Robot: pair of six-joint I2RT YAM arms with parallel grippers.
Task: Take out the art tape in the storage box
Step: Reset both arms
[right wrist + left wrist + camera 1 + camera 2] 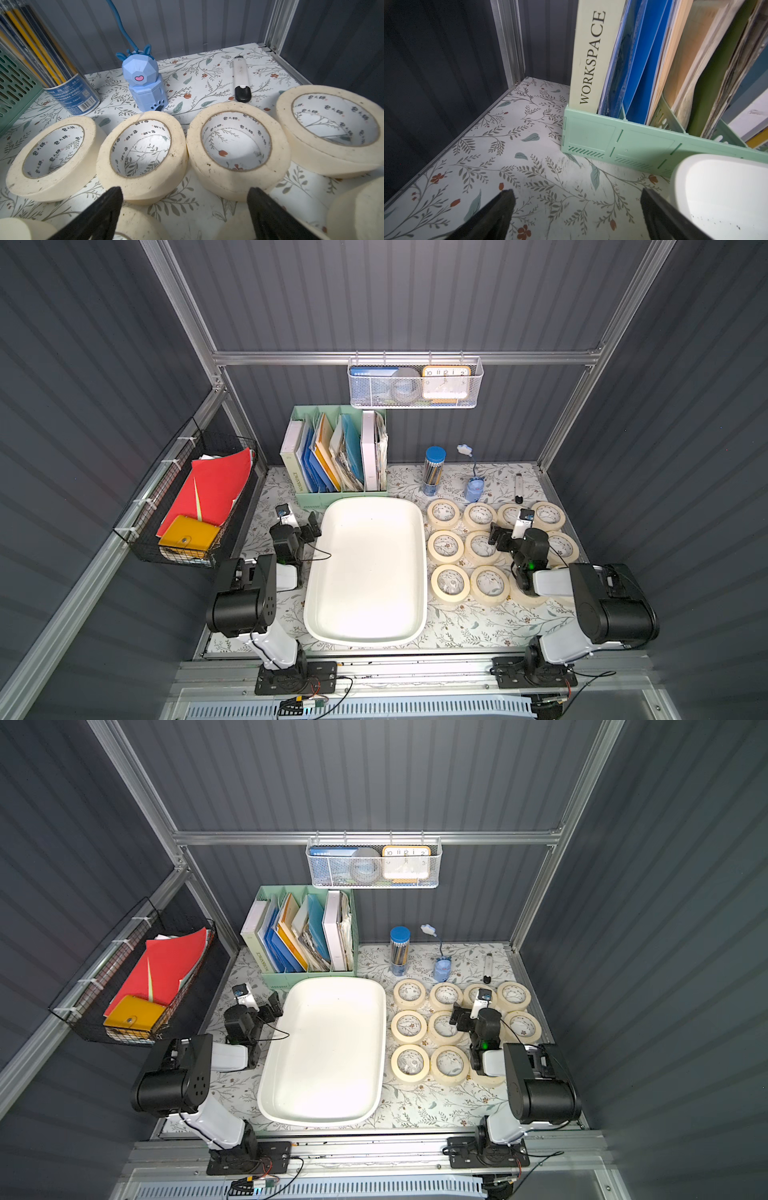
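Note:
The storage box point(365, 572) point(324, 1052) is a wide cream-white tub in the middle of the table, and nothing lies in it. Several rolls of art tape point(445, 560) point(409, 1039) lie flat on the table to its right, in rows. My right gripper point(505, 535) point(461, 1017) point(185, 192) hangs open just above these rolls, over the gap between two of them point(145, 187). My left gripper point(305, 526) point(270, 1006) point(576, 195) is open and empty over bare table beside the box's far left corner point(716, 187).
A mint-green file holder point(340, 489) point(612, 133) stands behind the box. A pencil tube point(434, 470), a blue toy figure point(145, 87) and a white pen-like tool point(241, 79) stand behind the rolls. A white mesh basket point(415, 383) hangs on the back rail, a black wire basket point(187, 510) at left.

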